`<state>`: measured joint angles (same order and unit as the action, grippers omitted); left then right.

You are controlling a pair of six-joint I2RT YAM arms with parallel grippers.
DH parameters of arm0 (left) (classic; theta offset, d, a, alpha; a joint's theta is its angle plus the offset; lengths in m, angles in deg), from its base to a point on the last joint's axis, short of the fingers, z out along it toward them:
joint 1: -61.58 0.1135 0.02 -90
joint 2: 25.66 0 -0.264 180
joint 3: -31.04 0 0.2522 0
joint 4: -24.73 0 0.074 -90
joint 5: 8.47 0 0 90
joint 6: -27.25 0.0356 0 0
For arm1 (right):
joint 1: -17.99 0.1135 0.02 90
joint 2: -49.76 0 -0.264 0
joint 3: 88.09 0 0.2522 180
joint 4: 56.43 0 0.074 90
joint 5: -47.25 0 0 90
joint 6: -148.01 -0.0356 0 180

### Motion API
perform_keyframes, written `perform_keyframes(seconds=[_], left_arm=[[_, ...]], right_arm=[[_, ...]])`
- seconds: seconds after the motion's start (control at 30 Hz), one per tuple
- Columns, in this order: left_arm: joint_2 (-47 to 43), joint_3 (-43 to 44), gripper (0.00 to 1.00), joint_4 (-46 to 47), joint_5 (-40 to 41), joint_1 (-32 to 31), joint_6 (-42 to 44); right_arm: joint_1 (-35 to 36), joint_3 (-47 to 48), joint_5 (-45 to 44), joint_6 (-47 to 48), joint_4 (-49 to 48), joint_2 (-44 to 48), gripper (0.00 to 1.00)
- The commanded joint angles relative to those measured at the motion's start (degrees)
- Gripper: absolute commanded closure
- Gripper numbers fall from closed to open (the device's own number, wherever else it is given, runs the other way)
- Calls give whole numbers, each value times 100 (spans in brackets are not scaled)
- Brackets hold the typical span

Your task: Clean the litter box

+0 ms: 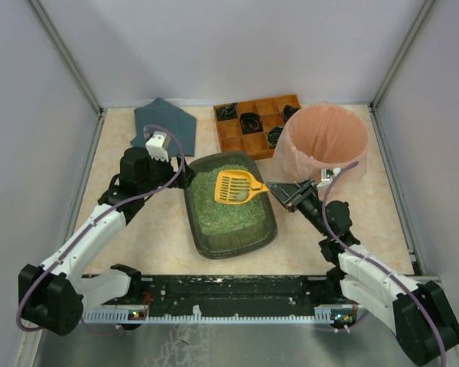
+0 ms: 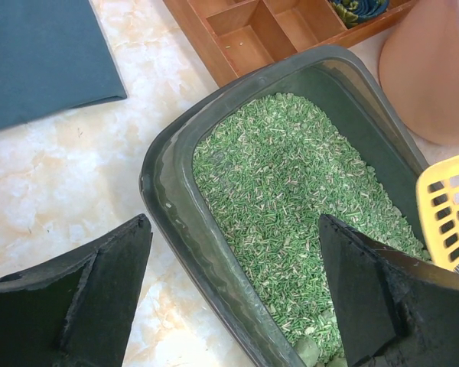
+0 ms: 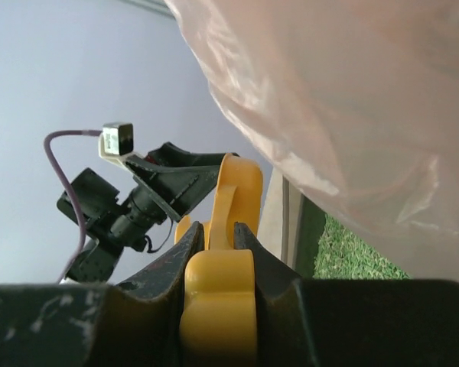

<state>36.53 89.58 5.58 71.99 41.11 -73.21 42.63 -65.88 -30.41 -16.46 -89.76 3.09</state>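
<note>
The litter box [image 1: 233, 248], a dark grey-green tray of green granules, lies mid-table between the arms. My left gripper [image 1: 182, 177] stands open astride its left rim [image 2: 172, 191], one finger outside over the table and one over the litter, gripping nothing. A few pale green lumps [image 2: 307, 352] lie in the litter near the inner finger. My right gripper [image 1: 281, 191] is shut on the handle of a yellow slotted scoop [image 1: 236, 186]. The scoop head hangs over the box's upper middle. In the right wrist view the yellow handle [image 3: 218, 298] sits clamped between the fingers.
A round pink bag-lined bin [image 1: 321, 141] stands right behind the right gripper, filling the upper right of the right wrist view [image 3: 352, 99]. An orange-brown wooden compartment tray [image 1: 249, 126] sits behind the box. A dark blue-grey mat [image 1: 164, 126] lies at the back left. Grey walls enclose the table.
</note>
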Motion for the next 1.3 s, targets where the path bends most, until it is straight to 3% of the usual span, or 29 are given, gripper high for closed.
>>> perform_keyframes(seconds=[0.0, 0.07, 0.2, 0.37, 0.5, 0.63, 0.8, 0.93, 1.07, 1.13, 1.2, 1.27], left_arm=[[-73, -36, 3, 132, 67, 34, 16], [-74, -17, 0, 75, 125, 44, 19], [-120, -79, 0, 133, 178, 50, 6], [-145, -38, 0, 37, 253, 69, 27], [-175, -121, 0, 182, 132, 78, 18], [-93, -17, 0, 42, 166, 87, 27], [-86, -98, 0, 198, 40, 91, 14], [21, 39, 0, 4, 96, 109, 30], [-50, -102, 0, 176, 25, 113, 4], [-18, -49, 0, 188, -27, 121, 24], [2, 18, 0, 78, 21, 124, 48], [-36, -4, 0, 33, 60, 135, 38]], right_arm=[[25, 491, 91, 233, 735, -1, 100], [55, 289, -347, -42, 796, 191, 100], [494, 661, 301, 444, 83, -422, 100], [286, -148, -498, -327, -461, -106, 100], [540, 505, 144, 443, -136, -293, 100], [291, -108, -879, -236, 434, 430, 100], [578, 406, 65, 427, 133, -121, 100], [315, -361, -771, -479, -83, 184, 100], [434, 177, 208, 78, -509, -403, 100], [333, -1, 27, -79, -745, -422, 100], [197, -271, -486, -420, -505, -170, 100], [274, -85, -454, -255, -228, -75, 100]])
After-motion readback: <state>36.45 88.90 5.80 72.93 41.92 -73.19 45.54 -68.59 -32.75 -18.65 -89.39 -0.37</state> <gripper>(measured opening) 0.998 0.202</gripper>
